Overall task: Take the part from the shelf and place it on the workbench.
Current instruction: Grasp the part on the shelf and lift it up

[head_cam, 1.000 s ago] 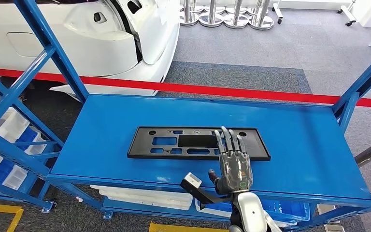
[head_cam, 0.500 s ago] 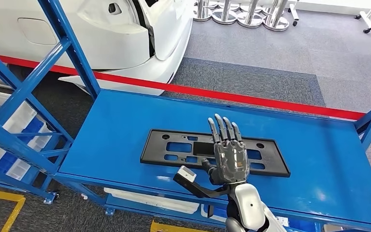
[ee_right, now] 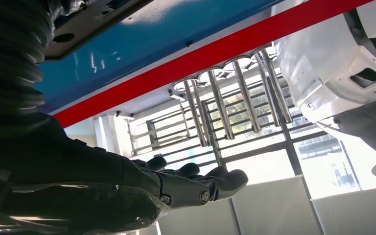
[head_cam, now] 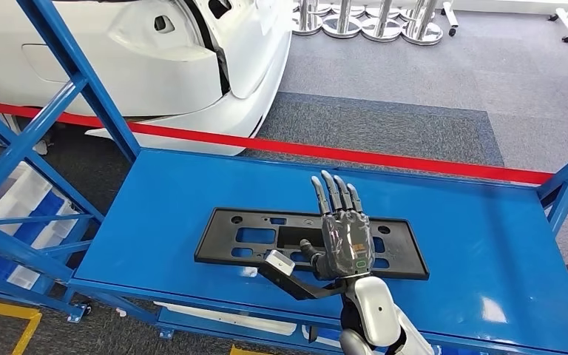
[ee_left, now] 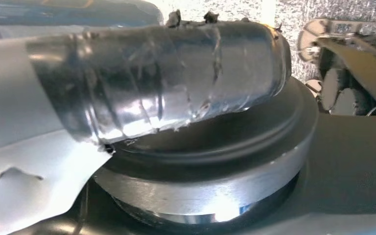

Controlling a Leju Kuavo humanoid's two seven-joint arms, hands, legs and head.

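- The right hand (head_cam: 345,237) is stretched out flat over the shelf, palm down, with its fingers (head_cam: 334,194) straight and a little apart. It holds nothing.
- In the right wrist view the same hand (ee_right: 176,188) looks dark, and its fingers point away toward the far side of the room.
- Whether the left hand is wide or closed, I cannot tell.
- The part (head_cam: 251,238) is a flat black plate with holes cut in it. It lies flat on the blue shelf (head_cam: 163,200), closer to the near edge than the far one.
- The right hand is over the right half of the part. I cannot tell if it touches the part.
- A small white and black box on a dark arm (head_cam: 279,263) sticks out to the left of the wrist, above the near edge of the part.
- Blue frame bars (head_cam: 66,63) go up on the left side of the shelf.
- A red tape (head_cam: 384,157) runs across behind the shelf.
- A white car (head_cam: 155,52) stands far back on the left.
- Shiny metal posts (head_cam: 362,18) stand far back on the grey floor.
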